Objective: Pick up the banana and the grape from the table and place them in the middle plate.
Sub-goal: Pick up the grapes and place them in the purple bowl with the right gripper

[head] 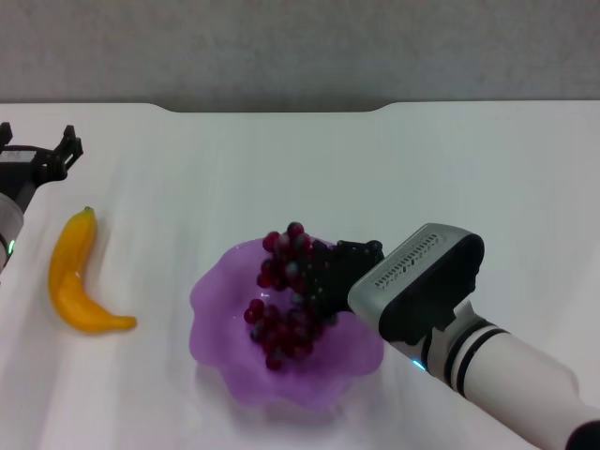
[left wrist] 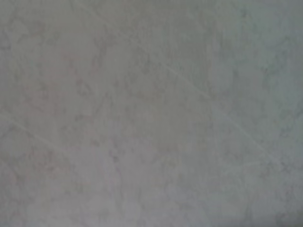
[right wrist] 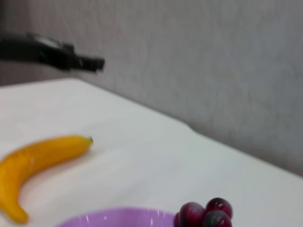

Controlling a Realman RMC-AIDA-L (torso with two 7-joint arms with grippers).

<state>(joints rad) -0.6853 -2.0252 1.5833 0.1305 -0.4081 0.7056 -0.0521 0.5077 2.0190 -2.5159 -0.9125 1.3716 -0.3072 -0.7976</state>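
Observation:
The banana [head: 77,281] lies on the white table [head: 422,178] at the left, apart from the plate; it also shows in the right wrist view [right wrist: 38,158]. The lilac middle plate [head: 225,361] sits at front centre, and its rim shows in the right wrist view [right wrist: 118,218]. The grape bunch [head: 281,300] is over and in the plate, also seen in the right wrist view [right wrist: 203,215]. My right gripper [head: 317,277] reaches in from the right, its black fingers closed against the bunch. My left gripper [head: 39,141] is open and empty beyond the banana.
The table's dark notched far edge [head: 281,105] runs along the back, with a grey wall behind. The left wrist view shows only a blurred pale surface. The left gripper appears as a dark bar in the right wrist view [right wrist: 52,52].

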